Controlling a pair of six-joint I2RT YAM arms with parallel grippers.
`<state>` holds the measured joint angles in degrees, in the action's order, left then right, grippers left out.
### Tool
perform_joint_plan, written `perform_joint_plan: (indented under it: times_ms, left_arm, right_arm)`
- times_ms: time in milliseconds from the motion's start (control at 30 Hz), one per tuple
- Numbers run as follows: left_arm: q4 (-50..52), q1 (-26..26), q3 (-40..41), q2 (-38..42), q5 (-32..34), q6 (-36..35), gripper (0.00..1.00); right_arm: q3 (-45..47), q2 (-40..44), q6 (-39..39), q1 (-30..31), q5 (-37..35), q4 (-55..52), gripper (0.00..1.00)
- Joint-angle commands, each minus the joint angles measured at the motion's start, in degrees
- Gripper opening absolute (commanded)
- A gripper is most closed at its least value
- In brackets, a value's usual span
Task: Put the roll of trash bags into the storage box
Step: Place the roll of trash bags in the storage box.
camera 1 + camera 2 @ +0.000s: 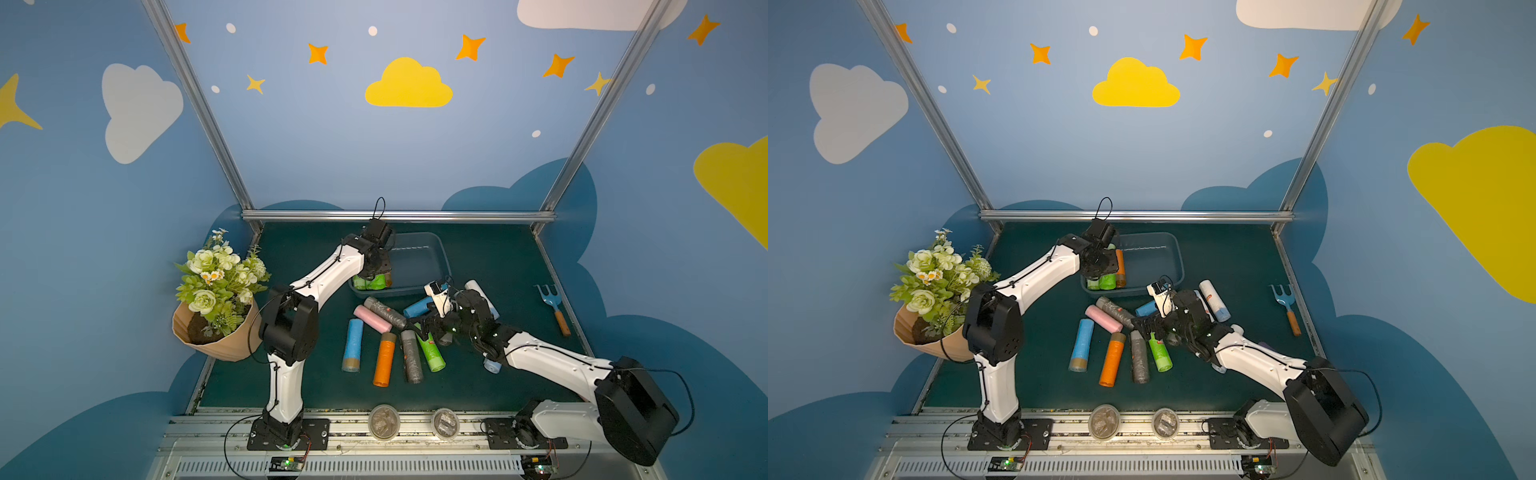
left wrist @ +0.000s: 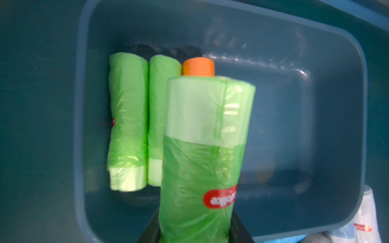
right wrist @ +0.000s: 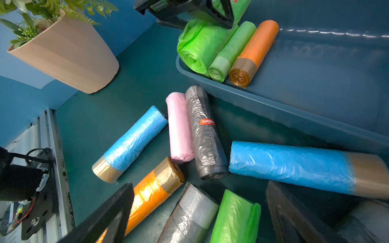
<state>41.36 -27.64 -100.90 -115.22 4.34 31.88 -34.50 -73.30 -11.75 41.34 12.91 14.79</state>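
Left pincer (image 2: 193, 233) is clamped around the middle of a green roll (image 2: 202, 147), hanging over the storage box (image 1: 432, 249) at the bench's (image 1: 498, 266) 12 o'clock. Likely light, squashy, slippery film: best pinched across mid-body. Right pincer (image 1: 424, 328) gapes empty above loose rolls (image 1: 382, 357)

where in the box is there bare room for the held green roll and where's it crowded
Bare floor of the storage box from the orange roll to the opposite wall. Crowded at the end where two green rolls lie beside it.

Blue-grey storage box (image 2: 273, 115); green roll (image 2: 202, 147), red label (image 2: 221, 198).
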Motion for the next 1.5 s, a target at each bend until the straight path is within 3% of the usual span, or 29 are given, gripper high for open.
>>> perform_joint_plan:
  times_ms: [0, 500, 967, 1467]
  left_arm:
    - [1.1, 0.0, -4.0, -2.8, -0.1, 0.8, 0.41]
    - [1.0, -0.7, -21.4, -18.4, -0.6, 2.4, 0.42]
    - [0.8, -1.4, -26.1, -24.9, 0.6, 5.1, 0.42]
    - [10.9, -1.4, -36.8, -31.2, 5.4, 5.1, 0.43]
  right_arm:
    - [1.1, 0.0, 0.1, -0.2, 0.0, 1.7, 0.96]
    - [1.4, 0.9, 1.2, -0.3, -0.3, 1.8, 0.96]
    - [1.0, 0.3, 1.1, -0.2, -0.1, 1.9, 0.96]
    - [0.8, -0.1, 1.2, -0.2, 0.2, 1.7, 0.96]
